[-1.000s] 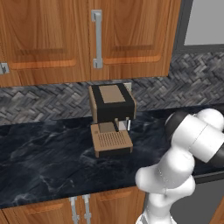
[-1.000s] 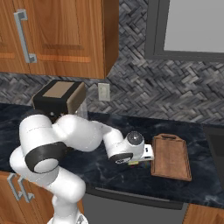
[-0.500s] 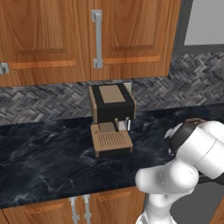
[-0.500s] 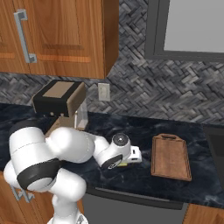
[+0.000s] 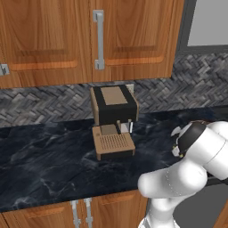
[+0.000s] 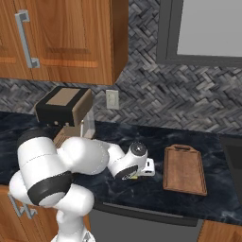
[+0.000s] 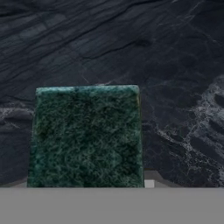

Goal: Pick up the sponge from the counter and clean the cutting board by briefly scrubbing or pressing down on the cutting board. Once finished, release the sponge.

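One sponge — one cutting board, on one counter.

Glossy white rounded arm segments joined by dark bands at the joints.

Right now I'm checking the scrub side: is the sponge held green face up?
Yes. The sponge is held in the claw, its green layer facing the hand camera.

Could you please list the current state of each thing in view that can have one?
sponge: held in the claw, green scrub side up.
cutting board: flat on the counter, bare.
cabinet doors: closed.
claw: closed on the sponge.
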